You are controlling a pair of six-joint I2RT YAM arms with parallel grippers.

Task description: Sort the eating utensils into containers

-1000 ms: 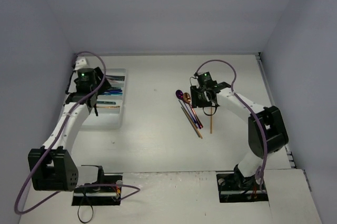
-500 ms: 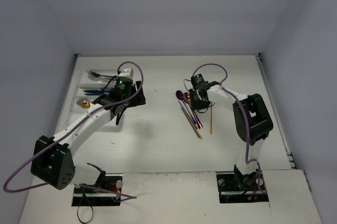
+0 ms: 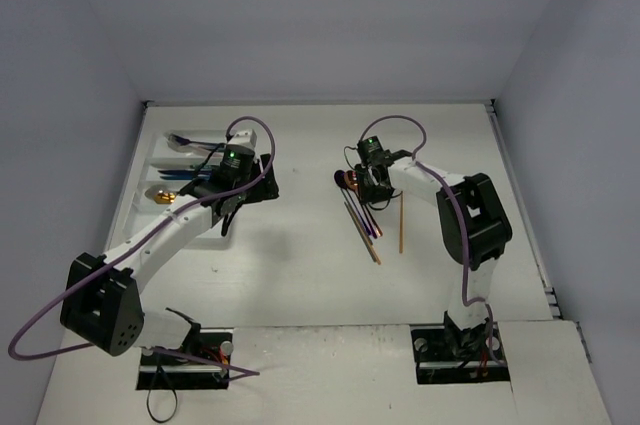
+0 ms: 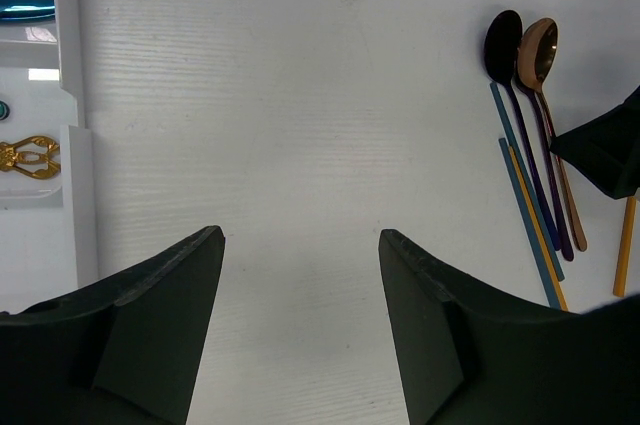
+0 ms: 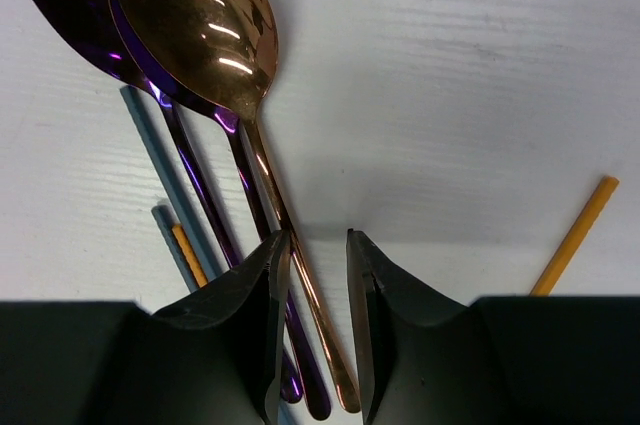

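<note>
The handle of the rose-gold spoon (image 5: 195, 30) runs slantwise through the narrow gap between the fingers (image 5: 250, 325) of the right gripper (image 5: 318, 335), with the purple spoon (image 5: 70, 5) just beside it; we cannot tell whether they pinch it; the left gripper (image 4: 300, 325) hangs wide apart and empty over the table near the cutlery tray (image 4: 80, 195); a second ago it was above that tray.

white table (image 3: 300, 270) bearing a white tray (image 3: 148, 170) at left, loose utensils (image 3: 366, 227) clustered mid-right
</note>
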